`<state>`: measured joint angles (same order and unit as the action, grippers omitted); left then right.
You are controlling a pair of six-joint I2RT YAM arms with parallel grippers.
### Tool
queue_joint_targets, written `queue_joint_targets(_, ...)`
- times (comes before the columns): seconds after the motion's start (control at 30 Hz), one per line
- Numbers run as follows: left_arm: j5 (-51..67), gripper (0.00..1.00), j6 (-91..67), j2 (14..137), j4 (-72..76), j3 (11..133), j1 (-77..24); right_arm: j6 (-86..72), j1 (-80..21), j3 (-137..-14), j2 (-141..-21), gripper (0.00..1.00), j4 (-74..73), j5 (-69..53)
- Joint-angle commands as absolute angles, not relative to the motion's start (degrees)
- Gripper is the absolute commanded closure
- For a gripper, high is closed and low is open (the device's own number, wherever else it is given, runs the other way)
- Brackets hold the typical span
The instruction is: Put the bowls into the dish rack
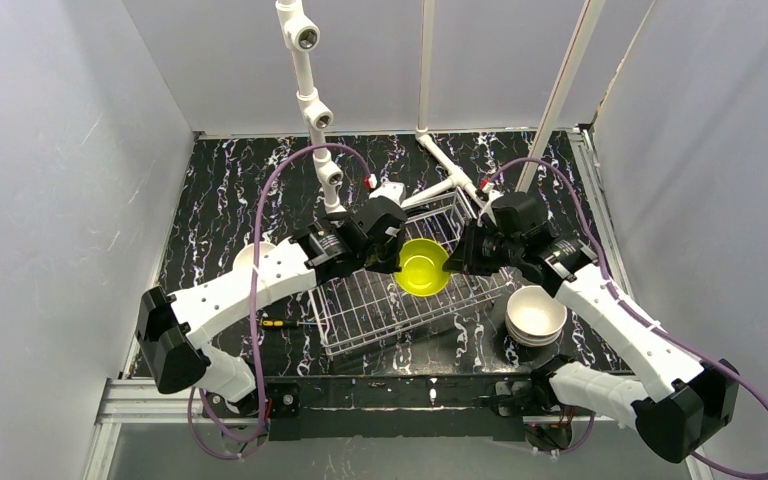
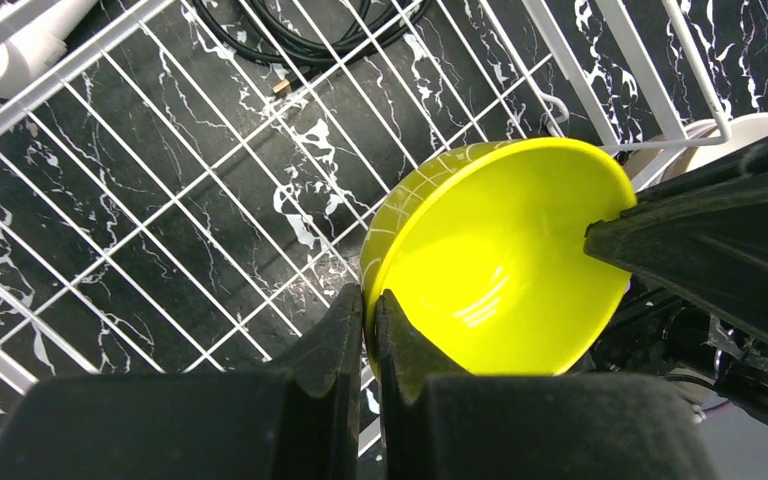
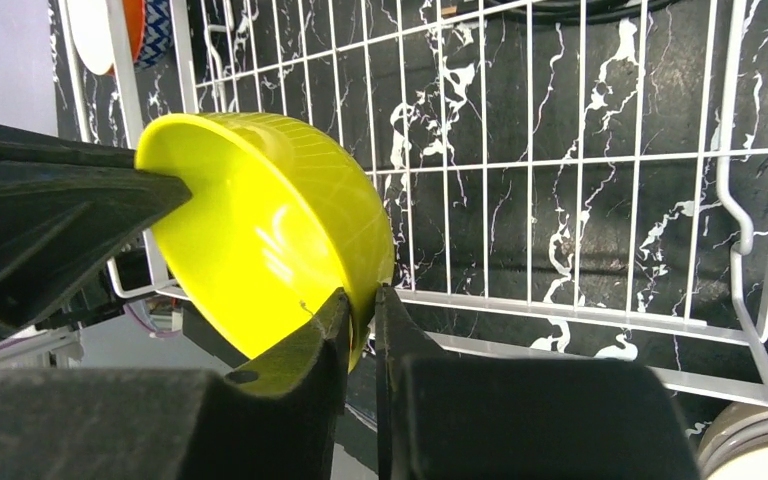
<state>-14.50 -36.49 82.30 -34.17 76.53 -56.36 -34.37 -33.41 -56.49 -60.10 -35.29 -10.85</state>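
Holding the glossy yellow-green round bowl (image 1: 424,266) tilted over the white wire dish rack (image 1: 360,300), my left tool (image 2: 370,330) and right tool (image 3: 362,330) both pinch its rim. A hand-over, I judge: one must release, then the other lowers it in.

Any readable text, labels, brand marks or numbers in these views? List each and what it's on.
None readable.
No print shows on the yellow-green bowl, the dish rack or the white pipe frame.
The blue-and-white patterned bowl at the right wrist view's top edge shows pattern only, no letters.
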Motion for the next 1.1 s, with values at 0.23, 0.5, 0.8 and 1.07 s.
queue_joint_targets(0.23,-13.43,0.66,-28.56,82.73,-34.34,82.7,-56.29,-37.31,-34.25,-55.83,-60.87,0.99,-32.2,-9.23)
queue_joint_targets(0.5,-7.46,0.15,-14.86,79.8,-33.86,86.31,-56.29,-39.7,-34.23,-56.58,-62.36,0.99,-35.71,-4.71)
queue_joint_targets(0.8,8.77,0.13,10.97,77.63,-27.98,80.19,-65.65,-39.74,-34.2,-59.46,-63.76,0.99,-37.11,-3.13)
queue_joint_targets(1.07,-5.12,0.31,29.73,83.92,-27.47,77.84,-70.49,-38.7,-34.2,-64.67,-64.1,0.99,-40.05,-2.27)
